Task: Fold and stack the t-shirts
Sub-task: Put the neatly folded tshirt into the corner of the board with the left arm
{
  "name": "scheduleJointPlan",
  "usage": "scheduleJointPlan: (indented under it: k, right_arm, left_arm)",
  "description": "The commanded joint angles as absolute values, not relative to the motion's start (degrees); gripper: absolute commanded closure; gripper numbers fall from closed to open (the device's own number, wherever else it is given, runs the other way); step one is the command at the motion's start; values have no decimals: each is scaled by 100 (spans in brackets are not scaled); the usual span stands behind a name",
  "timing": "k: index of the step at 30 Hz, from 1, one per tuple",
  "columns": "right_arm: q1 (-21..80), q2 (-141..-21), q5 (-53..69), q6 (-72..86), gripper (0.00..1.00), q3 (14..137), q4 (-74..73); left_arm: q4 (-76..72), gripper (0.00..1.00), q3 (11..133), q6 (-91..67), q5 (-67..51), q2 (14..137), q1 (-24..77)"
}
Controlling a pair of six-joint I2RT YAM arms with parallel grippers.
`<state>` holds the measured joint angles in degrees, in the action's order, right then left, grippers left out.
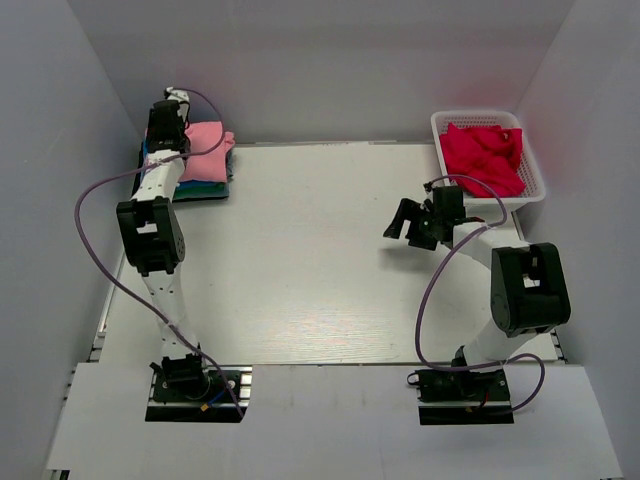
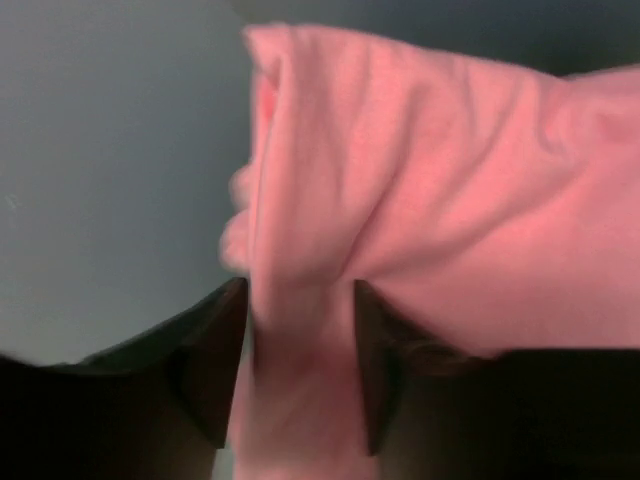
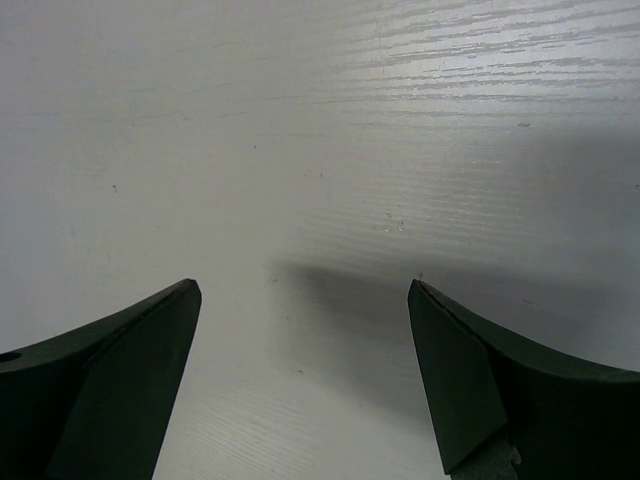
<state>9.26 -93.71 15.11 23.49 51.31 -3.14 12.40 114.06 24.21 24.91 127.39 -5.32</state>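
The salmon pink t-shirt (image 1: 210, 140) lies folded on top of a stack at the table's far left, over the blue and green t-shirts (image 1: 205, 186). My left gripper (image 1: 172, 128) is at the stack's left edge. In the left wrist view my left gripper (image 2: 300, 335) is half open around a bunched fold of the pink t-shirt (image 2: 430, 200). The crimson red t-shirt (image 1: 485, 155) lies crumpled in the basket. My right gripper (image 1: 403, 228) hovers open and empty over bare table, left of the basket. The right wrist view shows my right gripper (image 3: 305, 290) with only tabletop between the jaws.
The white lattice basket (image 1: 536, 178) stands at the far right corner. Grey walls close in the table at the left, back and right. The white wooden tabletop (image 1: 310, 260) stretches between the two arms.
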Motion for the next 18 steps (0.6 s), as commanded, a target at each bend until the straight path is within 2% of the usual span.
scheduleJointPlan:
  k: [1,4,5,11,18]
  right_arm:
    - [923,-9396,1477,2241,10,5387,-439]
    - [923,-9335,1450,2241,10,5414,-501]
    - [923,-9308,1459,2250,10,5423,-527]
    - [940,-8625,1424,2338,10,5161,-519]
    - [914,-7323,1406,2364,10,4369,-466]
  left_arm:
    - [563,38,11540,2408,2952,12647,-694]
    - [439,19,11671,2408,3478,12771,-694]
    - [439,0,11672,2304,3541,12771,-694]
    - [1184,0,11638,1452,3244,12113,-555]
    - [1851,0,10609,-15,935,10716,-501]
